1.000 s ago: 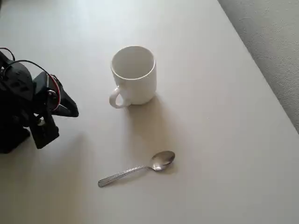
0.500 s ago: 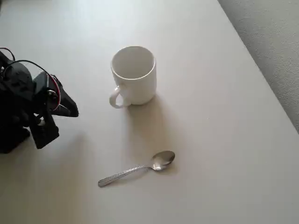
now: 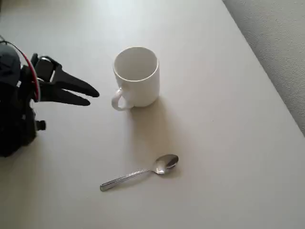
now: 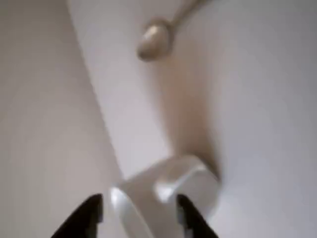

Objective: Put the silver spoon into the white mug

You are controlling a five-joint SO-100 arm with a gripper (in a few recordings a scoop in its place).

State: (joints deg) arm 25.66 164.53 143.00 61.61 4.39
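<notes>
Currently the black two-finger tool (image 3: 94, 98) sits near the left edge of the pale matte surface (image 3: 228, 143) in the overhead view. Its two tapered fingers (image 3: 78, 85) point to the right toward the mug, spread narrowly apart, and carry nothing. The fingertips stand a short way left of the mug's handle, not touching it. Red and black wires run over the dark arm body behind the tool.

The plain glossy white cylindrical ceramic mug (image 3: 137, 76) stands upright toward the far middle of the surface. Its small loop handle faces the lower left in the overhead view, and its white inside is seen from above.

The small shiny silver metal spoon (image 3: 139, 172) lies flat on the surface toward the near edge, well apart from the mug and from the tool. Its oval bowl points to the right and its slim handle runs down to the left.

The wrist view is blurred. It shows the two dark fingertips (image 4: 81, 218) at the bottom edge with the white mug (image 4: 168, 196) between and beyond them, and the spoon (image 4: 156, 37) further off near the top.

A grey textured wall (image 3: 276, 43) borders the right edge of the surface.
</notes>
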